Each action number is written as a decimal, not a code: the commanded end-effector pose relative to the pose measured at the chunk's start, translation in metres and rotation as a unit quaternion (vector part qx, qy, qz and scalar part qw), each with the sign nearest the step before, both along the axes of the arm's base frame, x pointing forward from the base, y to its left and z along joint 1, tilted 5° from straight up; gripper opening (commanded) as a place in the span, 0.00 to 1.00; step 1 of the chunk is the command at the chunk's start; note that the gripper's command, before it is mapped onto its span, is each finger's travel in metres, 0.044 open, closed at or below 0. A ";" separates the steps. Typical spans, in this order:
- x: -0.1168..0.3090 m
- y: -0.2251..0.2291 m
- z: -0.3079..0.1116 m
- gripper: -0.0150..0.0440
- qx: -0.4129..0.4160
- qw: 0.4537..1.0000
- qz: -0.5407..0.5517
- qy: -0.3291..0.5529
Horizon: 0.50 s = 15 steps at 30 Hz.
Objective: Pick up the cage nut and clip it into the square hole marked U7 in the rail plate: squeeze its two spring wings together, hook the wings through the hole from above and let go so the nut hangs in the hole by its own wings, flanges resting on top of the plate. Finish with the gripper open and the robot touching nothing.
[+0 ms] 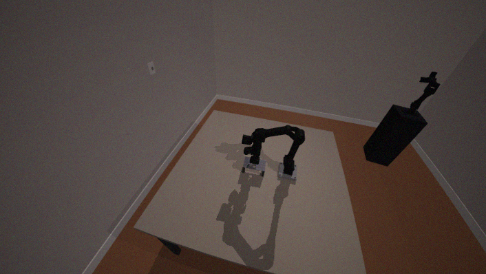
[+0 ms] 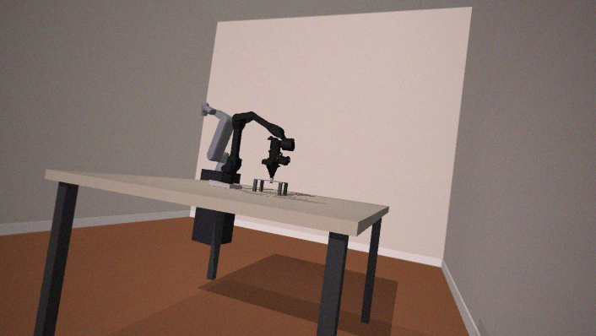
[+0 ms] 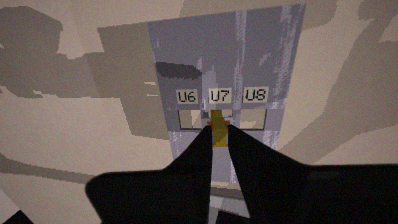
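Observation:
The yellow cage nut (image 3: 219,136) (image 2: 271,181) is between the fingertips of my gripper (image 3: 218,130) (image 2: 271,177) (image 1: 254,163), which is shut on it and points down. The grey rail plate (image 3: 220,47) (image 1: 260,166) stands raised on short dark legs. In the wrist view the nut lies over the middle square hole, below the label U7 (image 3: 220,95), with parts of the opening showing on both sides of its far end. In the exterior view no yellow can be made out at the plate's level. How deep the wings sit in the hole is hidden.
Open square holes lie on either side, one under the label U6 (image 3: 187,96) and one under the label U8 (image 3: 256,94). My arm's base (image 1: 282,176) stands beside the plate on the pale table (image 1: 193,193). A second arm on a dark pedestal (image 1: 396,135) stands beyond the table.

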State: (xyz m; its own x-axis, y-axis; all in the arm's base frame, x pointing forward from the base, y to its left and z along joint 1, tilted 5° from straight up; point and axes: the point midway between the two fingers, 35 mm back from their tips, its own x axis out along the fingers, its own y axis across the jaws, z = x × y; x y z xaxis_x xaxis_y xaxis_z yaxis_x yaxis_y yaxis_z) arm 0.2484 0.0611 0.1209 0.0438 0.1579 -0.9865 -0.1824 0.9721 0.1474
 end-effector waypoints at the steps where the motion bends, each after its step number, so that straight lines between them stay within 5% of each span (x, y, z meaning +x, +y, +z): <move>1: 0.000 0.000 0.000 0.31 0.004 1.000 0.002 -0.001; 15: 0.001 0.000 -0.001 0.31 0.017 1.000 0.004 0.001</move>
